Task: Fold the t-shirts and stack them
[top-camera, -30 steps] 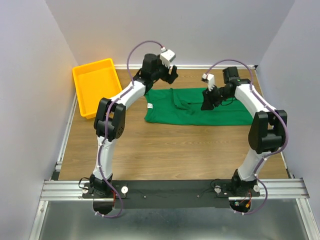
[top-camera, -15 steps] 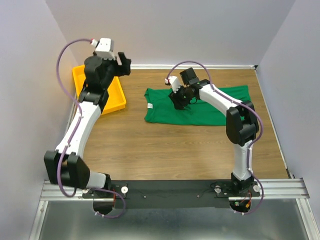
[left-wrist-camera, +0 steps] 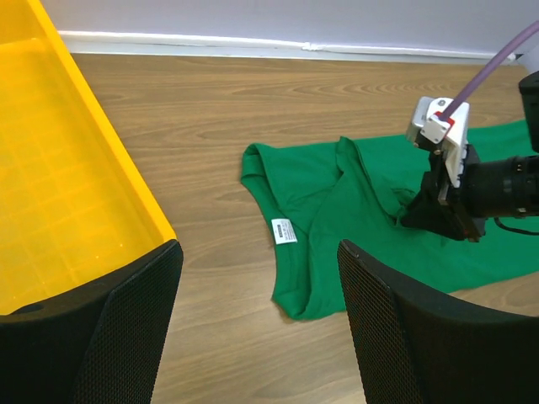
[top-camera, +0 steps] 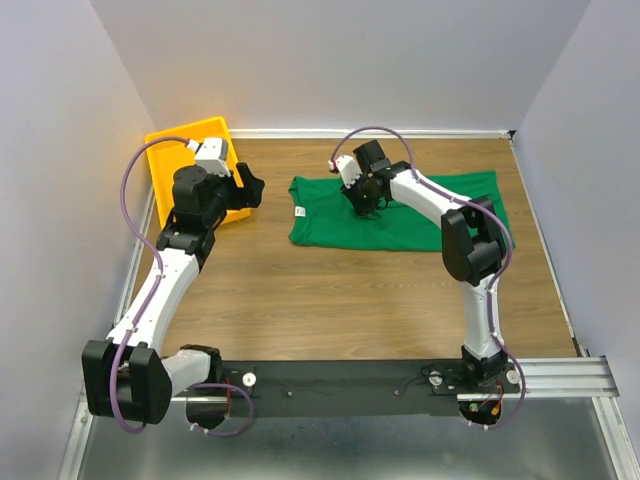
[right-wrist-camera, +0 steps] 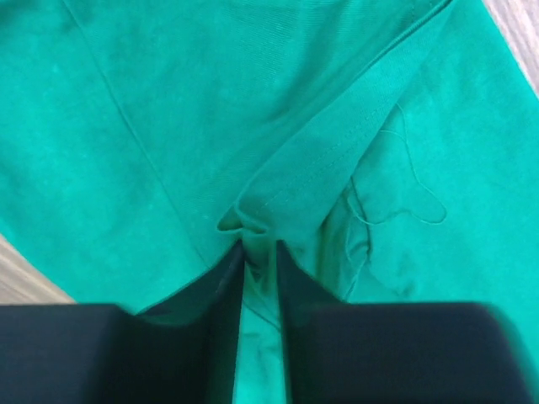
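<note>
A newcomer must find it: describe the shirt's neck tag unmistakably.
On the wooden table, a green t-shirt lies at the far side, right of the yellow tray. By the shirt's edge nearest the tray sits the tag: a small white rectangle, the only white mark on the cloth.

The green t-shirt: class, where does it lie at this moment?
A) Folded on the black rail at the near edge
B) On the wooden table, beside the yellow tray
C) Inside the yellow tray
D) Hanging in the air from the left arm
B: the green t-shirt lies on the wooden table, off to one side of the yellow tray and outside it.
</note>
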Robot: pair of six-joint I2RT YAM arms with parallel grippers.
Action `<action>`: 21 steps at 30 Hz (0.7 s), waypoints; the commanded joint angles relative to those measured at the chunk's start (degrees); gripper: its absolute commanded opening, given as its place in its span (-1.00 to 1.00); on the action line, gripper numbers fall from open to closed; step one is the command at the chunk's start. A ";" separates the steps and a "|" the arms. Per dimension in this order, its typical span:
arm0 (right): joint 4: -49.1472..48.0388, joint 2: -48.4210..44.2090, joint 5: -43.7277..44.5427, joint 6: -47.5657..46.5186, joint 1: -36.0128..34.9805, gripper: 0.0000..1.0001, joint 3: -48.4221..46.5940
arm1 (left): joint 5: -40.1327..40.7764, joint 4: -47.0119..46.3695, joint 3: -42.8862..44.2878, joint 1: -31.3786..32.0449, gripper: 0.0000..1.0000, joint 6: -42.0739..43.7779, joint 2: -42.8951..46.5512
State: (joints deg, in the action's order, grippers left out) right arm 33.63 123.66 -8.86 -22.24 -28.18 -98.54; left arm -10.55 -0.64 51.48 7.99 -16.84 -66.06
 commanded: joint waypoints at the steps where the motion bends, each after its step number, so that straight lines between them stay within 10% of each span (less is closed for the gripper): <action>1: -1.11 0.54 2.97 1.23 -0.47 -0.65 -2.36 | -2.64 -1.38 0.02 -0.43 0.63 -1.35 1.64; 4: -2.68 -0.95 6.22 2.02 -0.38 -0.99 -1.83 | -2.90 -1.38 -0.24 -0.52 0.64 -1.79 1.64; 15: -7.00 -1.66 15.71 10.54 7.26 -0.98 -0.34 | -6.94 -4.01 -4.20 -0.61 0.61 -6.88 1.82; 18: -6.91 -1.93 15.28 13.87 9.46 -0.49 0.72 | -7.38 -4.98 -5.43 -0.61 0.59 -8.72 1.81; 21: -6.91 -4.28 11.01 14.77 10.95 0.40 3.34 | -7.82 -5.68 -7.01 -0.61 0.58 -12.84 1.73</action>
State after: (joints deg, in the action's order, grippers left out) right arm 27.49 123.22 3.88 -11.03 -18.20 -98.08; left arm -15.97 -3.77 45.91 7.84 -24.18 -65.52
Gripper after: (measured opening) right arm 0.573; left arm 0.794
